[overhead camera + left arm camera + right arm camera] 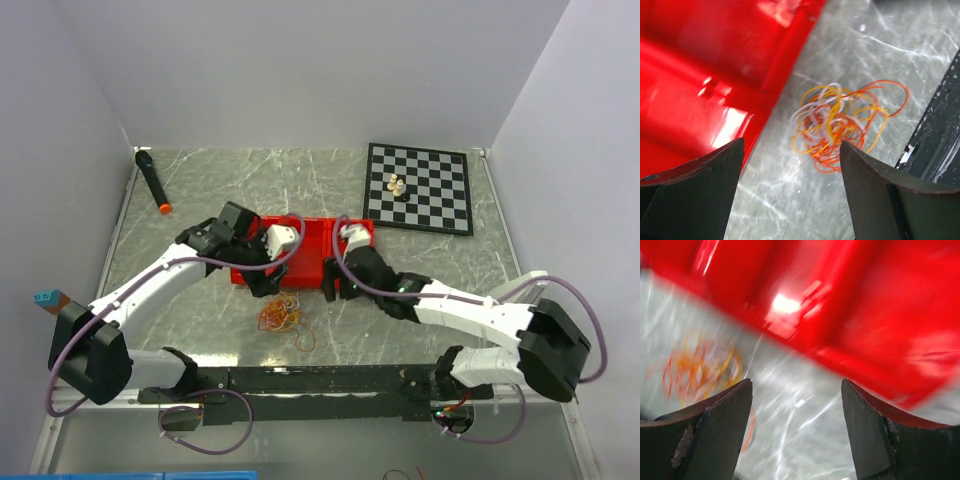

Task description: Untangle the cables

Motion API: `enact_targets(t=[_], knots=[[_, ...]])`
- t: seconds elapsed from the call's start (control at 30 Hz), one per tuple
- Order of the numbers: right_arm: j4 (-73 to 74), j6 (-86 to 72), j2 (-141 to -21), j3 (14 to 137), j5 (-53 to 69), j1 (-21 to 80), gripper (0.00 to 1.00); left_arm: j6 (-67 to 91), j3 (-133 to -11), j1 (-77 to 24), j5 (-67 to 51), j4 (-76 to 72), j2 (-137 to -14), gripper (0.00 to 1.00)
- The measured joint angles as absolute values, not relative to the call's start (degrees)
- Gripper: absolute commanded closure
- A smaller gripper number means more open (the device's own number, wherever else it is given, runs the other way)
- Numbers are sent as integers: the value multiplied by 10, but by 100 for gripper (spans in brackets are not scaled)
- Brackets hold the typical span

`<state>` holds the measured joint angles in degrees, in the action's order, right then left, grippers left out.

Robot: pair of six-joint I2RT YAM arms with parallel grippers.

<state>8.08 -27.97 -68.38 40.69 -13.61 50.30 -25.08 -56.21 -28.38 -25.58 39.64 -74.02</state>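
Left gripper and right gripper are hovering spread and empty; cables are lying at six o'clock of the red tray.

— From above and behind the arms, we are looking down on the red tray from afar.
— Through both wrist cameras we are peering close at its near edge, sharing the cables beside it.

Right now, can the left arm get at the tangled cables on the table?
Probably yes: the left gripper is open, the cables lie uncovered ahead of it, and the red tray sits beside them.
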Motion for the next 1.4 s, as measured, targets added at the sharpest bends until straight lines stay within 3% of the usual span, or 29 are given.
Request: enact_targets(t=[0.33,0.57,0.63,0.87,0.97,1.1,1.27,1.33,1.4], knots=[[-53,-274,-801,372,46,561,27,-254,-548,-337,-228,367,-752,21],[-120,-277,-872,391,102,566,33,-254,-558,-224,-269,378,-731,20],[-132,-279,-896,401,108,569,41,-254,-564,-178,-281,380,-728,20],[-139,-288,-928,413,103,576,89,-254,-564,-140,-300,390,-711,20],[-127,-290,-900,394,86,579,99,-259,-564,-140,-309,392,-704,21],[-77,-293,-804,340,49,585,100,-265,-564,-148,-316,393,-698,22],[-10,-299,-698,297,22,587,99,-266,-562,-231,-295,386,-698,22],[9,-302,-685,295,17,587,94,-264,-559,-272,-285,379,-698,21],[19,-302,-686,295,13,587,76,-262,-558,-303,-284,376,-700,21]])
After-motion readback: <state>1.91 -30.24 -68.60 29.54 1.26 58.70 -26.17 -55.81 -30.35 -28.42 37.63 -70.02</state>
